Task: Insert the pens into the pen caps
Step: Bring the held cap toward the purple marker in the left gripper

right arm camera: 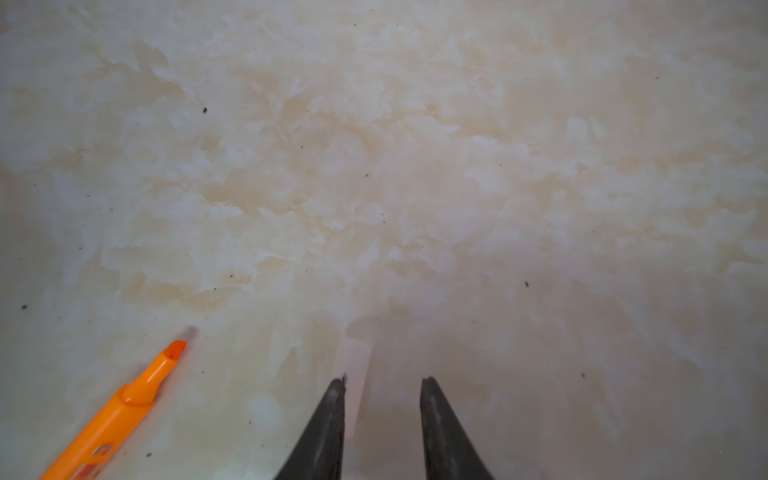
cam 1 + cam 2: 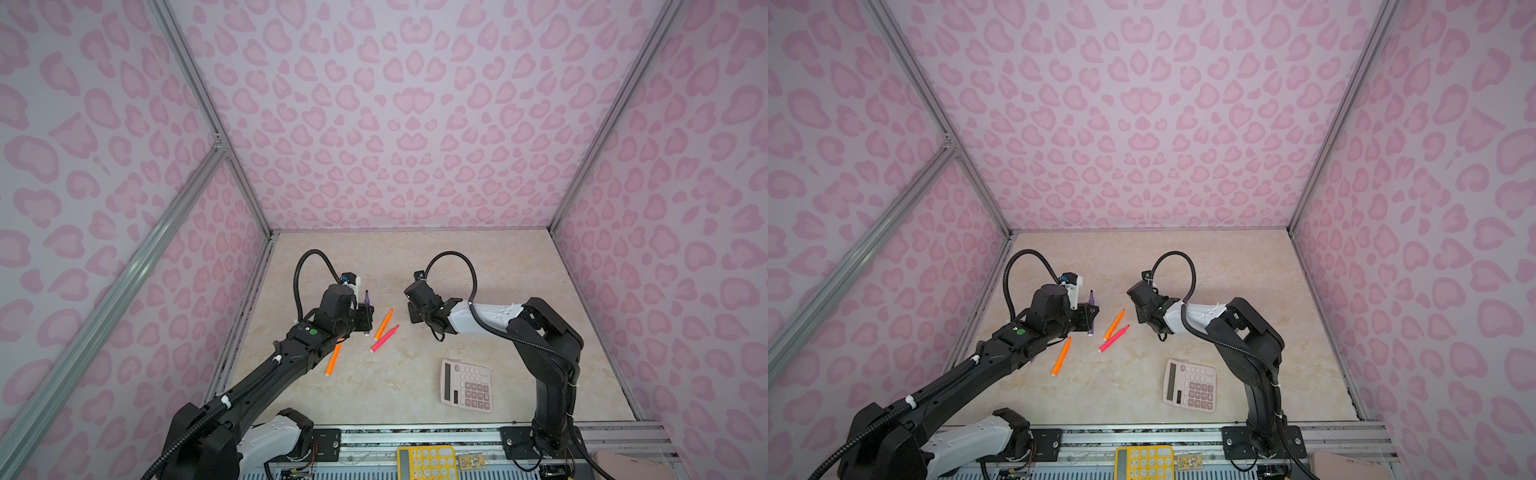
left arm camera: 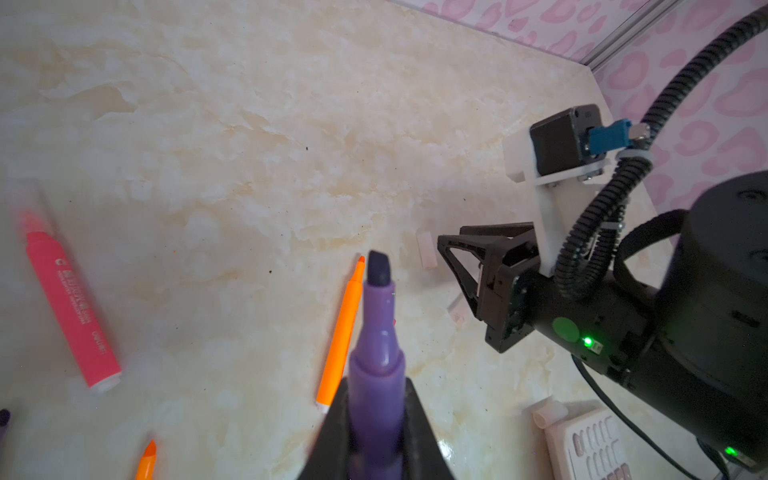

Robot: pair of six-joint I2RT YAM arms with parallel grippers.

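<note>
Left gripper (image 3: 376, 388) is clamped on a purple pen (image 3: 376, 328), tip up, over the table's (image 2: 415, 257) left half. Right gripper (image 1: 384, 380) has its fingers apart, with a clear cap (image 1: 357, 361) lying between them mid-table. Pens (image 3: 70, 307) look light, stiff and slick, so I'd grab mid-barrel. Caps (image 3: 427, 249) look tiny and skittish. I count six pens and at least three caps.

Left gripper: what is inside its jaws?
The left gripper is shut on a purple pen, its dark tip sticking out. In the left wrist view the fingers grip the barrel.
</note>
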